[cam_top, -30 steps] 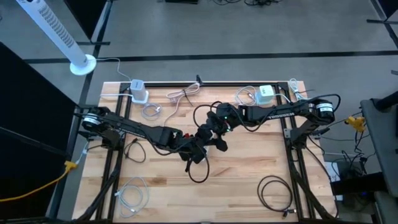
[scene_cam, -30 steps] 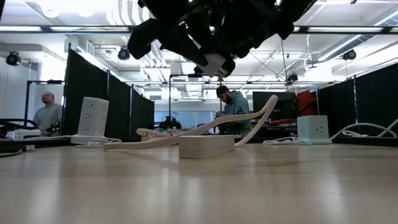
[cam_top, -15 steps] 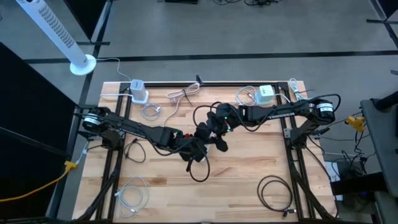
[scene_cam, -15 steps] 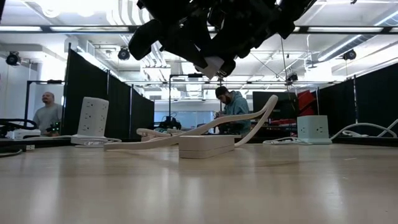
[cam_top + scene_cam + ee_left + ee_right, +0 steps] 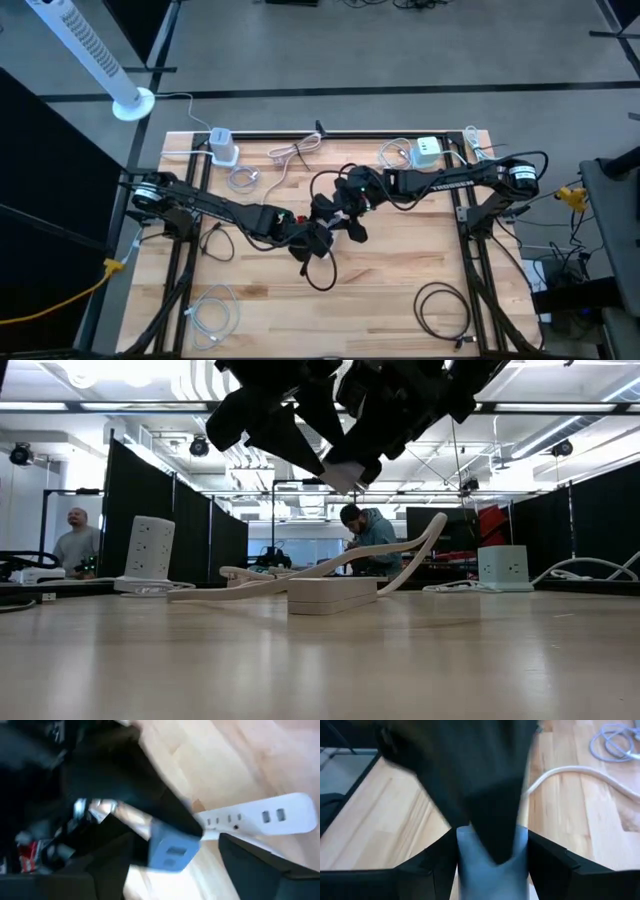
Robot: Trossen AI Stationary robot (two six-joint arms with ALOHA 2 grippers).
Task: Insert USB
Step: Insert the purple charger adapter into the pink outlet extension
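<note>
Wooden table (image 5: 400, 280), both dark arms reaching in from opposite sides and meeting above the white power strip (image 5: 332, 595), which lies flat mid-table with its pale cord arching up behind it. Left pincer (image 5: 316, 238) is right over the strip; fingers stand spread wide, nothing clamped between them. Right pincer (image 5: 337, 212) is just beside it, nosed in against it, also above the strip, closed on the white USB plug (image 5: 345, 470), whose body sits snug between both fingers. The plug hangs in the air over the strip, clear of it, not inserted; the strip's USB ports face up and show in the left wrist view. Well apart from the strip: white outlet tower (image 5: 151, 550) on one side, white cube charger (image 5: 505, 568) on the other, black cable coil (image 5: 441, 306) near the table's front edge.
</note>
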